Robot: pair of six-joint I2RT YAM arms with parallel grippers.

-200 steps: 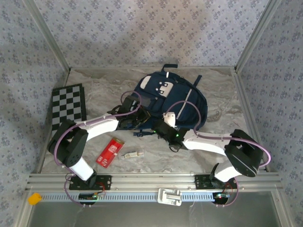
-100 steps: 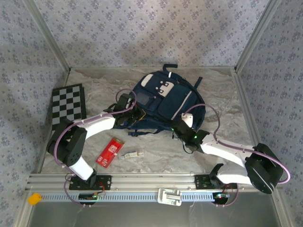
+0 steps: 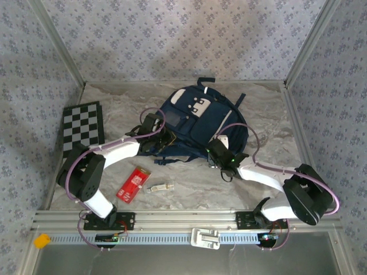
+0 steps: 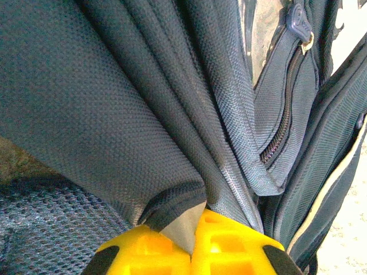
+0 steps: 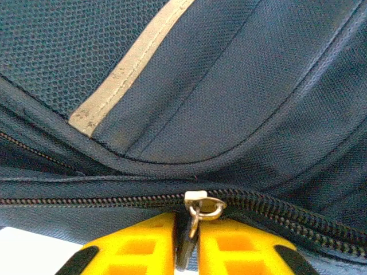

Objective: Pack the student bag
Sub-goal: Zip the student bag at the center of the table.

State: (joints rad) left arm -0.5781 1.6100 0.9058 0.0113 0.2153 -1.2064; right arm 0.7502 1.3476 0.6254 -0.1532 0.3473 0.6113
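The student bag (image 3: 198, 120), a navy backpack with a white patch, lies flat in the middle of the table. At its left lower edge, my left gripper (image 3: 163, 139) is shut on a fold of the bag's fabric (image 4: 172, 200), and the yellow fingers (image 4: 229, 240) pinch it tight. My right gripper (image 3: 216, 152) is at the bag's lower right edge. In the right wrist view its fingers (image 5: 143, 240) close on the dark tab of a zipper pull (image 5: 202, 206) on the closed zipper line, below the pale stripe (image 5: 132, 74).
A checkerboard (image 3: 83, 126) lies at the left. A red packet (image 3: 133, 184) and a small pale object (image 3: 160, 187) lie on the table in front of the bag. The metal frame rail (image 3: 189, 219) runs along the near edge.
The right gripper swung right along the bag's lower edge, then came back a little left. The bag's right side has flattened out. The left gripper shifted slightly left, still pinching the fabric.
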